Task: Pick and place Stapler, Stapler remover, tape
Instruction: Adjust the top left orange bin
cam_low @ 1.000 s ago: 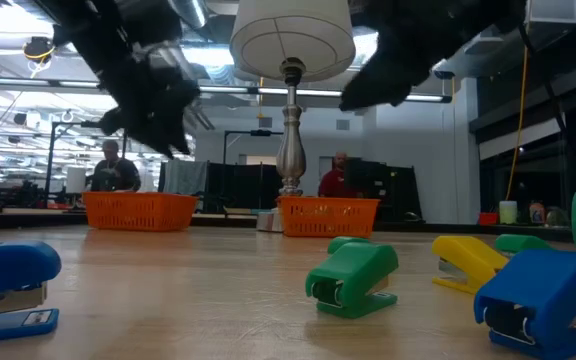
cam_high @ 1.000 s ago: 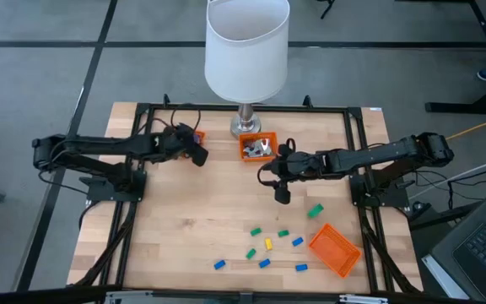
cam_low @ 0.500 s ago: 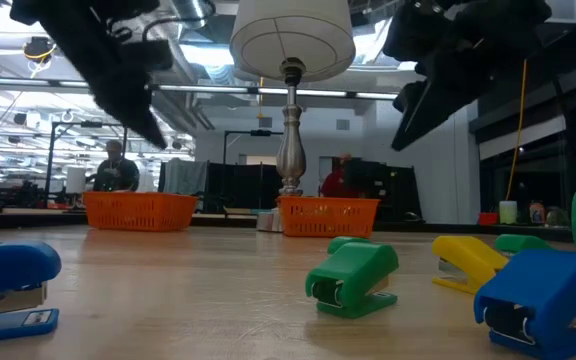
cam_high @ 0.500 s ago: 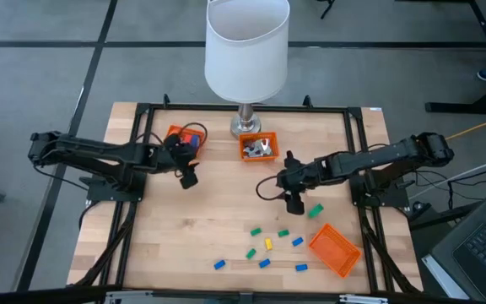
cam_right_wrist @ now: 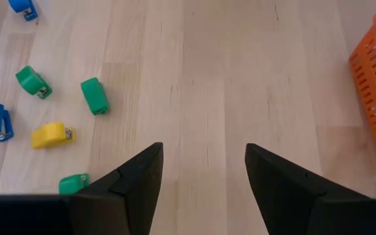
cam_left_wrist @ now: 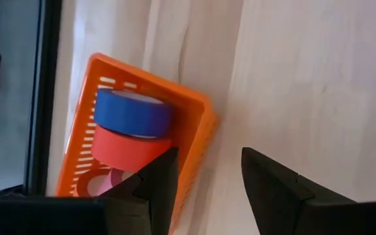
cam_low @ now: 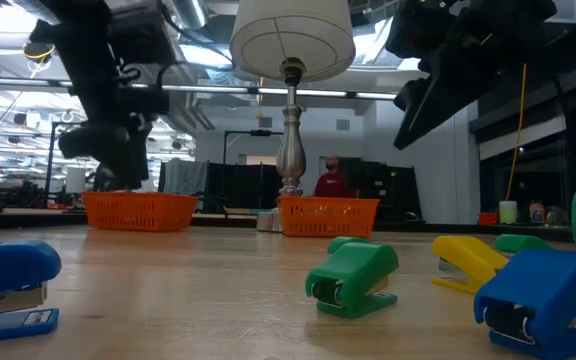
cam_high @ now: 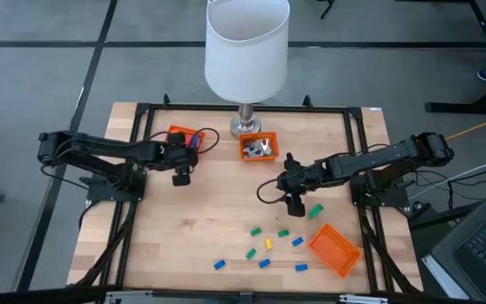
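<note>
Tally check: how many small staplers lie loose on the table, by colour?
green staplers: 4
blue staplers: 4
yellow stapler: 1
Total: 9

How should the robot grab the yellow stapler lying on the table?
The yellow stapler lies flat on the bare table, apart from the green stapler. Probably best: come straight down from above and pinch its two long sides across the narrow middle. The open right gripper is nearest.
</note>
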`<control>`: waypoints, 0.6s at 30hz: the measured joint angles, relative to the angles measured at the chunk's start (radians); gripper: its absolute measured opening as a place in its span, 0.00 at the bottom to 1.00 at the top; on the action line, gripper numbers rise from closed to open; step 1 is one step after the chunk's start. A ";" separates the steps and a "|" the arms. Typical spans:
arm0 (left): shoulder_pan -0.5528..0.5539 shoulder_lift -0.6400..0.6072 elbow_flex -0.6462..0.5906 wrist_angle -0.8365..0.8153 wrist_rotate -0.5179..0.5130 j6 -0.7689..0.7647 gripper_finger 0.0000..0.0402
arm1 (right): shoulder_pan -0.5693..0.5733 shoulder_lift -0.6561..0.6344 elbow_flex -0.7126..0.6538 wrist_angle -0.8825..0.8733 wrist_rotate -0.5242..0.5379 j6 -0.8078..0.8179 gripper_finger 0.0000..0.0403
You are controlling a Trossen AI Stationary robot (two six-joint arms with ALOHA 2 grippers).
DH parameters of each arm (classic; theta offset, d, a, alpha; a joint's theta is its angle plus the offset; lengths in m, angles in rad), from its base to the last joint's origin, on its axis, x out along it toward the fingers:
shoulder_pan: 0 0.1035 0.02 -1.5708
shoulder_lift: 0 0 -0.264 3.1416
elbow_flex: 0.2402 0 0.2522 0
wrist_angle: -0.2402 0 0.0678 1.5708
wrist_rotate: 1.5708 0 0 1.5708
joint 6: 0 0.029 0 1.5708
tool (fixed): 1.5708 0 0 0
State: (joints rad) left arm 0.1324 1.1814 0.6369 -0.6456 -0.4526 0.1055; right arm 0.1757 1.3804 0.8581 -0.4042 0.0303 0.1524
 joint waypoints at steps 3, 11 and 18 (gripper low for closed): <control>0.021 0.030 0.000 0.000 0.001 0.030 0.41 | 0.000 0.000 0.000 0.000 0.003 -0.003 0.55; 0.071 0.106 0.000 0.001 0.002 0.074 0.35 | 0.000 0.000 0.000 0.001 0.003 -0.003 0.55; 0.107 0.157 0.000 0.000 -0.001 0.072 0.17 | 0.000 0.000 0.000 0.003 0.003 -0.003 0.55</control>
State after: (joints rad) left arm 0.2395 1.3382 0.6369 -0.6460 -0.4534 0.1777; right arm 0.1756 1.3804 0.8581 -0.4015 0.0334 0.1494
